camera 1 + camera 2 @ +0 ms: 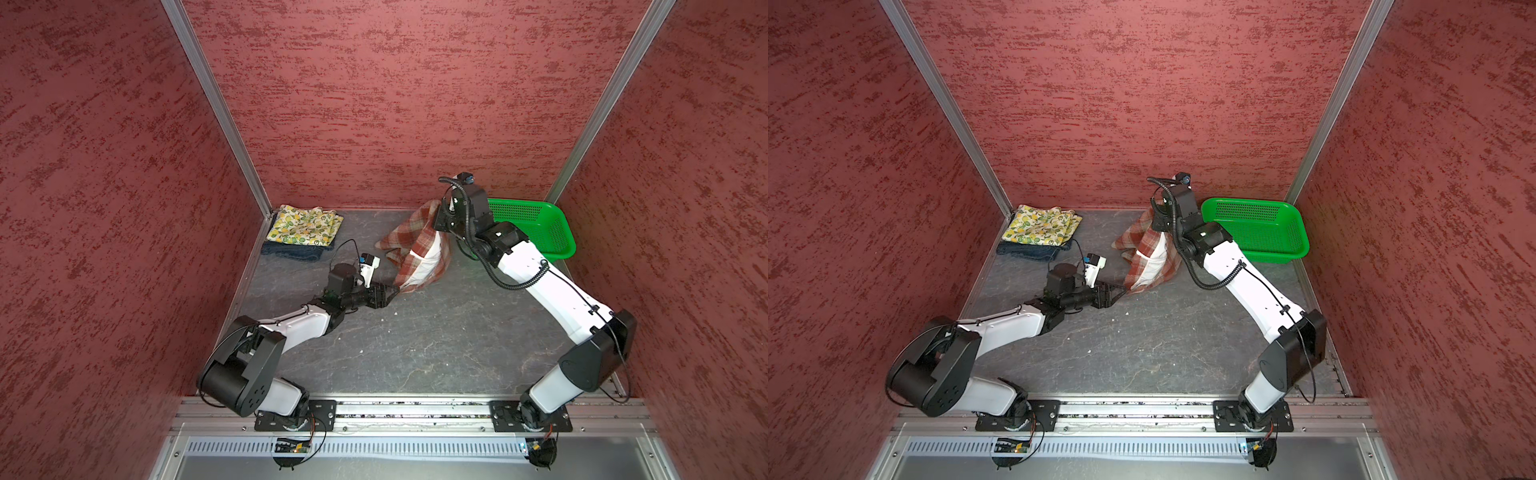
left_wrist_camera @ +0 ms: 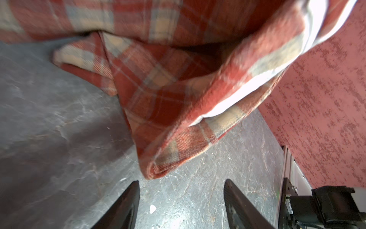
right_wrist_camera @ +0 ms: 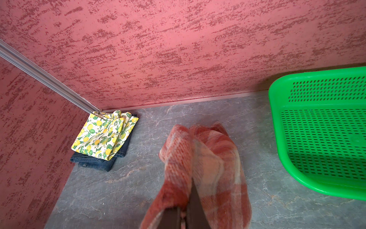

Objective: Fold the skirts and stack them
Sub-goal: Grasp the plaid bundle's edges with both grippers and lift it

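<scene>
The rust-red and cream plaid skirt (image 1: 415, 245) (image 1: 1142, 245) hangs bunched above the table, and my right gripper (image 3: 183, 208) is shut on its upper edge. Its white lining shows. In the left wrist view its lowest corner (image 2: 154, 172) hangs just beyond my left gripper (image 2: 181, 183), which is open and empty. In both top views that gripper (image 1: 392, 293) (image 1: 1121, 292) sits low at the skirt's near tip. The lemon-print skirt (image 1: 305, 224) (image 3: 103, 134) lies folded on the folded navy denim skirt (image 1: 291, 251) (image 3: 95, 162) in the far left corner.
A green perforated basket (image 1: 515, 214) (image 1: 1258, 232) (image 3: 320, 138) stands empty at the far right corner, just behind my right arm. Red textured walls close in three sides. Small white crumbs (image 2: 152, 208) lie on the grey marbled table top.
</scene>
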Controlling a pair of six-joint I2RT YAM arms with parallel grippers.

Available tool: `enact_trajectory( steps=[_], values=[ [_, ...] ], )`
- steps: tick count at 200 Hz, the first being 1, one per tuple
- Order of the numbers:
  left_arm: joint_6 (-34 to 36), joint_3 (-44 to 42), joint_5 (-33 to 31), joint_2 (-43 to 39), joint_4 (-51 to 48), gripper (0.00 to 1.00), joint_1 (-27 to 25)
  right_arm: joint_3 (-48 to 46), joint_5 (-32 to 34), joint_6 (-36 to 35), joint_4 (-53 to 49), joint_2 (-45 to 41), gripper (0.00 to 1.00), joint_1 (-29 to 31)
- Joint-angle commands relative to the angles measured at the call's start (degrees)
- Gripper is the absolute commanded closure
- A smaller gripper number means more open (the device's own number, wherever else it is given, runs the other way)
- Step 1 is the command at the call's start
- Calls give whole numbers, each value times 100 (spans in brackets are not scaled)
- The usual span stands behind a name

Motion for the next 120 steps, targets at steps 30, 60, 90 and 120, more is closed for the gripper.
enact_trajectory(
  steps=[30,60,90,120],
  values=[
    [226,679,-1187,1081,-309,31,-74,9,1,-2,250,-191,100,28],
    [84,1048,-903,1559,-27,37,-132,-16,14,4,217,-227,100,64],
    [-229,1086,-836,1695,-11,87,-263,-30,75,11,200,-244,100,73],
    [-319,1465,-1131,720,-1313,100,-10,273,481,-277,-5,-192,100,73]
  ],
)
